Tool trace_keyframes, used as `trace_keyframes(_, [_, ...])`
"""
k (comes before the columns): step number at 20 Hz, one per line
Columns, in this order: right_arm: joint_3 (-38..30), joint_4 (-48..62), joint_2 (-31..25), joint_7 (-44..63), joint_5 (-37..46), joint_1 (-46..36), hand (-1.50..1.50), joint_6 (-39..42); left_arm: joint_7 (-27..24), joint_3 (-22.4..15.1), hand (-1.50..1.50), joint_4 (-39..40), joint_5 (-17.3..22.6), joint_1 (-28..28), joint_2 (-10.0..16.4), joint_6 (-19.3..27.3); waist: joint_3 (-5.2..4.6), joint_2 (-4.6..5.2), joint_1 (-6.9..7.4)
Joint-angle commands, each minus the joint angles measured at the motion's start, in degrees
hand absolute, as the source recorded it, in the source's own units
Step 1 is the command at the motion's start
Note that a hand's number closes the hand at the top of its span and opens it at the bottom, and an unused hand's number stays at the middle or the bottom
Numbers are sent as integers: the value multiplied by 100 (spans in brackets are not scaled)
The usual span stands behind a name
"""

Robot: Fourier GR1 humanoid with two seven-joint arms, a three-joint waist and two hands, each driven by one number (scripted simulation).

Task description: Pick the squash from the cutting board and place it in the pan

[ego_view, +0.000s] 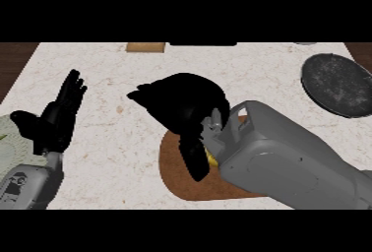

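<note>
At the far left, a pale greenish round object (7, 147), cut off by the edge, lies partly under the heel of the left hand (51, 123); what it is cannot be told. The left hand rests open, fingers straight and close together, pointing up and away from the robot, with the thumb standing out to its left. It holds nothing. To its right is a bare stretch of pale speckled counter (116, 152).

Further right, beyond the left hand's fingertips at the far edge of the counter, sits a small tan block (145, 47) with a thin dark strip (203, 44) just to its right.

The right hand (181, 103) is in the middle, over the left end of the brown cutting board (178, 184) and past its far edge. Its fingers are stretched out to the left, and the thumb reaches back toward the robot. The squash (210, 158) shows only as a small yellow sliver under the hand, between the thumb and the grey wrist; the hand hides the rest and appears not yet closed round it. Whether the squash has left the board cannot be told.

Well to the right of this hand and further from the robot lies the dark round pan (338, 83), holding nothing.
</note>
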Motion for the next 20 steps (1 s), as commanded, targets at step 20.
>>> trace_keyframes(20, [256,848,574,180,1594,967,-150,407,-1,461,0,-161,-240,269,-68,-433,1,12,21])
